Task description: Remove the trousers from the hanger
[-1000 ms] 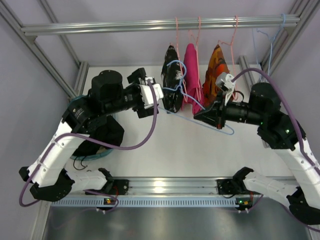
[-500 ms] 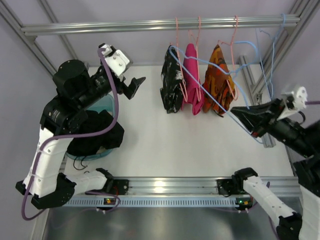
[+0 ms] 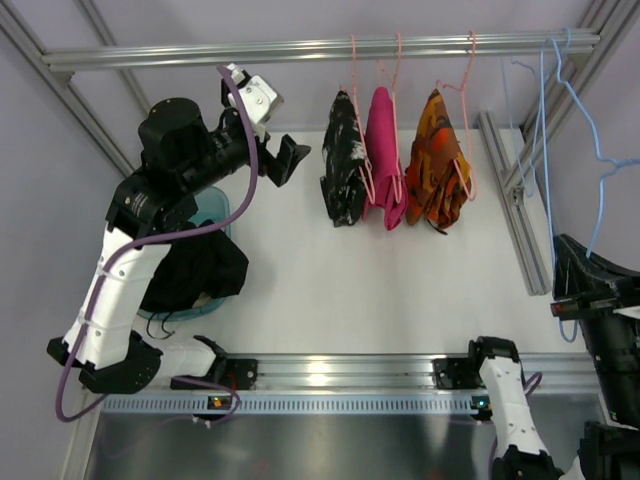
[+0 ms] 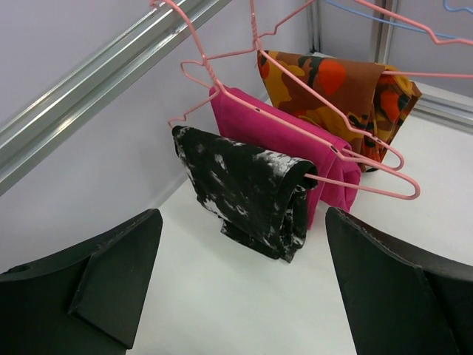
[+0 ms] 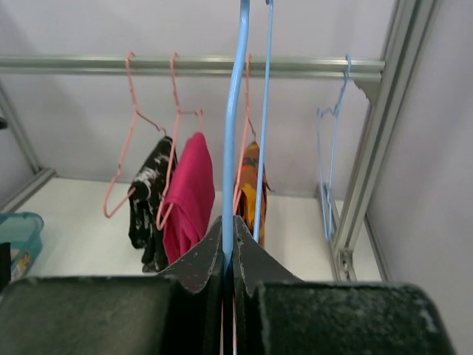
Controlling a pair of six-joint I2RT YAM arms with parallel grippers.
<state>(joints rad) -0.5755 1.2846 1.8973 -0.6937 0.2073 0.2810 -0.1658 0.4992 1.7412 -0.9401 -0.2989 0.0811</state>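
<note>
From above, we saw the trousers (image 3: 200, 270) heaped in a teal basin (image 3: 217, 207) at the left of the frame, partly under the left arm and well apart from the hanger (image 5: 233, 133). That light-blue wire hanger stood upright at the right edge of the top view, bare of cloth. The right claw (image 5: 228, 225) was clamped tight on its wire. The left claw (image 3: 283, 160) hung at the upper left, just below the rail (image 3: 300, 48). Its fingers were spread as wide as they go and gripped nothing, and it faced the three garments on pink hangers (image 4: 347, 159). These were a black white-speckled one (image 3: 343, 170), a pink one (image 3: 383, 160) and an orange patterned one (image 3: 437, 165), all above the white table (image 3: 380, 290).
</note>
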